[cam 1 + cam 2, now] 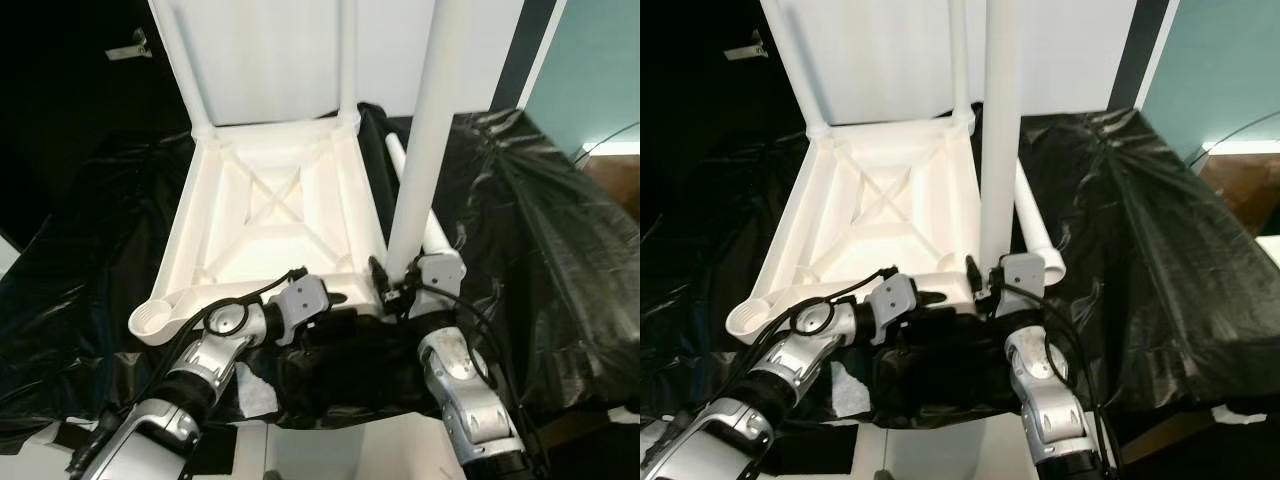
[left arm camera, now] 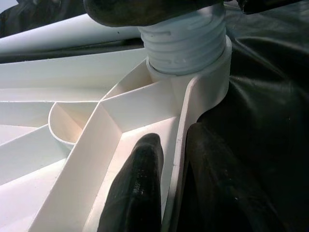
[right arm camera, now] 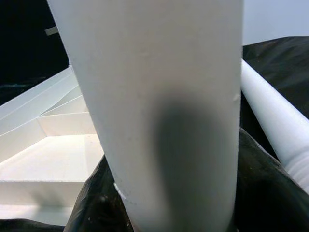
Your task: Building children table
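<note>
Low in the middle of the frame, the white plastic table top (image 1: 270, 215) lies upside down on black plastic sheeting (image 1: 540, 240), its ribbed underside facing up. My left gripper (image 1: 330, 298) reaches in from the lower left and is clamped on the near rim of the table top — in the left wrist view one finger (image 2: 137, 186) sits inside the rim and the other outside it, the thin wall pinched between them. Just beyond those fingers is the near right corner socket (image 2: 205, 82), with the threaded end of a leg (image 1: 428, 140) standing in it. My right gripper (image 1: 385, 278) comes up from the lower right and is closed around that leg close to its base; the leg rises nearly upright, leaning slightly to the right, up past the top edge of the frame. Two more legs (image 1: 347, 55) already stand in the far corners of the table top, at the top of the frame. A loose leg (image 1: 425, 215) lies on the sheeting just right of the table top, behind the held one — its threaded end near my right wrist. At the near left corner an empty socket (image 1: 152, 320) faces up.
</note>
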`<state>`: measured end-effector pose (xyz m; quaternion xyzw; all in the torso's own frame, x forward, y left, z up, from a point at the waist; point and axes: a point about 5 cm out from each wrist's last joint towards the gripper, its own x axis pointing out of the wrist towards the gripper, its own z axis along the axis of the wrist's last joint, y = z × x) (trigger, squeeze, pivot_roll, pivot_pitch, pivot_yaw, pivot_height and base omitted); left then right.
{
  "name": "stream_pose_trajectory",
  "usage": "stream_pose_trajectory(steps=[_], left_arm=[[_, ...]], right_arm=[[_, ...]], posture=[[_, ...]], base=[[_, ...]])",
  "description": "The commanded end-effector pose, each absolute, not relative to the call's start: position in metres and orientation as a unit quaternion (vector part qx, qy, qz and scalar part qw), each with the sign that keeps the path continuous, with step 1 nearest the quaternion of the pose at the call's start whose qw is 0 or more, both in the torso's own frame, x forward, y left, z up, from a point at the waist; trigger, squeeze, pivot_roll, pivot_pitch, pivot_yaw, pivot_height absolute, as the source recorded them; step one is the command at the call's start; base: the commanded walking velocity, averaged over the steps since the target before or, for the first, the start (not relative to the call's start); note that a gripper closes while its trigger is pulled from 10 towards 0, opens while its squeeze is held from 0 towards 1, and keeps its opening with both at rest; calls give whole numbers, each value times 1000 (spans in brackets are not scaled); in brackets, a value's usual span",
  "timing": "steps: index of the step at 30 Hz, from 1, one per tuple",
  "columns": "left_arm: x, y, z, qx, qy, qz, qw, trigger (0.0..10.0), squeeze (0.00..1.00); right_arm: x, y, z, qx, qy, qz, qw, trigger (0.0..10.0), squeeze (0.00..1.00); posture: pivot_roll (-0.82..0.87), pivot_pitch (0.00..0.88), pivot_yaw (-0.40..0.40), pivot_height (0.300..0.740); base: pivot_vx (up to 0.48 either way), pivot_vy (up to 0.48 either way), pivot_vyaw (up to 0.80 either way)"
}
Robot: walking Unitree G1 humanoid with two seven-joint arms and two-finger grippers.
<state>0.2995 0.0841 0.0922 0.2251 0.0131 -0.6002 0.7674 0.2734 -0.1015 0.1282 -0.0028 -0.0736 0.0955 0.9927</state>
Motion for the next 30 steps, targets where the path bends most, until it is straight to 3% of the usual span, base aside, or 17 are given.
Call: stream_pose_trajectory(steps=[1,2,3,4,5,10,11,12,13,18,23,30], left_arm=[[272,91,62,241,93,-693,673,10000,0],[272,91,62,241,93,-693,673,10000,0],[271,91,61,240,94,-693,673,10000,0],[271,91,61,240,94,-693,673,10000,0],[270,90,60,239,94,-693,673,10000,0],[271,88,59,239,94,-692,675,10000,0],[271,88,59,240,93,-691,676,10000,0],[271,88,59,240,93,-691,676,10000,0],[271,88,59,240,93,-691,676,10000,0],[273,88,59,244,93,-689,677,10000,0],[275,92,58,260,98,-685,673,10000,0],[273,90,57,258,95,-685,674,10000,0]], right_arm=[[275,-125,117,6,-41,-9,999,3529,0],[275,-125,117,6,-41,-9,999,3529,0],[275,-125,118,2,-45,-10,999,10000,161],[275,-125,118,2,-45,-10,999,10000,161],[275,-124,120,1,-49,-5,999,10000,1000],[276,-124,122,-3,-48,44,998,10000,1000],[276,-125,125,-8,-55,65,996,10000,165],[276,-125,125,-8,-55,65,996,10000,165],[277,-125,128,-10,-59,88,994,10000,0],[281,-129,141,-11,-52,189,981,10000,0],[271,-131,148,-41,-16,405,913,10000,0],[275,-128,155,-90,-27,476,874,10000,0]], posture=[[-21,43,65,740],[-21,43,65,740],[-24,40,62,740],[-24,40,62,740],[-26,38,60,740],[-35,31,51,740],[-36,30,50,740],[-36,30,50,740],[-36,30,50,740],[-46,26,54,740],[-44,22,39,740],[-33,20,35,740]], base=[[0,0,0],[0,0,0],[0,0,0],[0,0,0],[0,0,0],[0,0,0],[0,0,0],[0,0,0],[0,0,0],[0,0,0],[0,0,0],[0,0,0]])
